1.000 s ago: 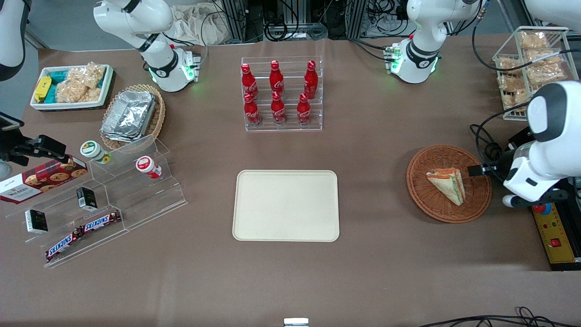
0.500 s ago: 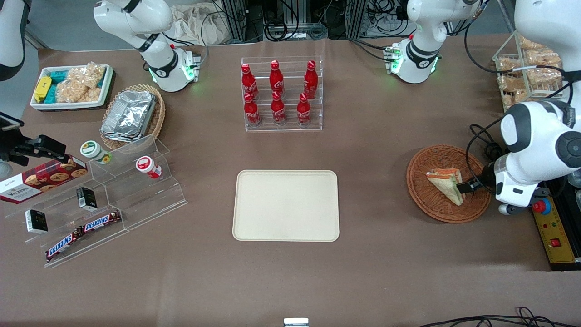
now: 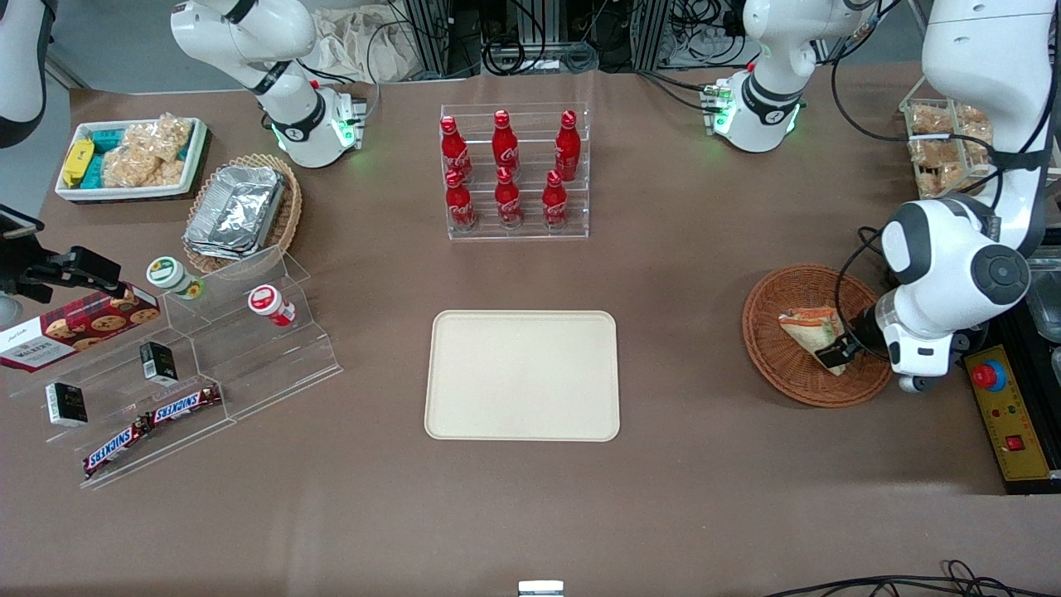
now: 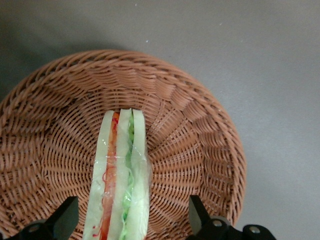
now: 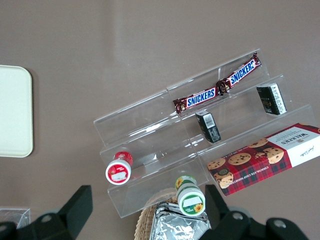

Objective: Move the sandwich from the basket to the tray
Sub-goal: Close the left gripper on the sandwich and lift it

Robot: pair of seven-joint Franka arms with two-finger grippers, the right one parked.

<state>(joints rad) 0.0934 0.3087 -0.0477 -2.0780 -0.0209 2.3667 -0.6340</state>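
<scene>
Wicker surrounds the sandwich (image 3: 811,327), which we see from the front lying in the basket (image 3: 779,365), well apart from the tray (image 3: 522,375); our gripper (image 3: 837,355) hangs over its nearer end. From the left wrist, the fingers (image 4: 65,220) stand spread, straddling the sandwich (image 4: 120,185) without touching. We judge it light, soft and slippery in its wrap, so we'd pinch gently across the bread faces.

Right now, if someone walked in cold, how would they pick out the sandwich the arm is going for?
Find the round reddish-brown wicker basket at the working arm's end of the table. The sandwich lies in it: a clear-wrapped wedge of pale bread with orange-red and green filling stripes. It is the only thing in that basket, and the gripper sits over it, fingers open on either side.
</scene>
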